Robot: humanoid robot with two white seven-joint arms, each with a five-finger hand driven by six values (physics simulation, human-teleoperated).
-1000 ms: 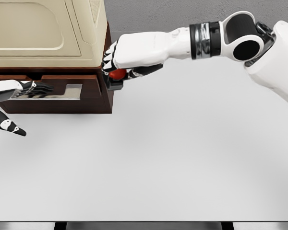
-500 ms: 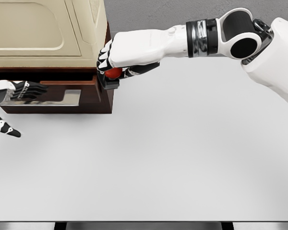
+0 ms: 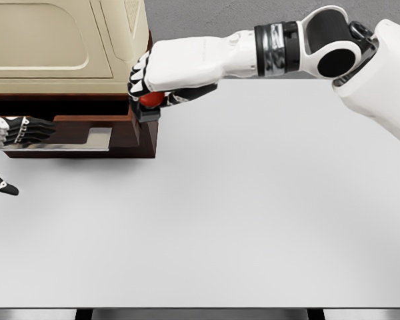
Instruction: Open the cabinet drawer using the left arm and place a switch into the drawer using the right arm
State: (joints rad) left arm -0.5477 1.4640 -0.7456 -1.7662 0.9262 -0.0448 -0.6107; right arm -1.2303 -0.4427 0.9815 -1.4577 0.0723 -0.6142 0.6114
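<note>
So I am working at the table, where the cabinet is standing at the far left corner. Its drawer is sitting only partly pulled out, dark wood with a pale panel showing on it, so I am judging the opening half of the job still under way. My right arm is reaching across from the right edge, and my right hand is hovering at the cabinet's front corner, just over the drawer's right end. Its fingers are curled tight around the switch, a red button on a dark base, which is hanging in the air and not touching the drawer. My left hand is lying on the drawer's left end with fingers stretched flat; whether it is gripping anything I cannot tell. What is remaining, as I am reading it, is pulling the drawer further out, carrying the switch a little further left over the drawer, lowering it in and letting go.
</note>
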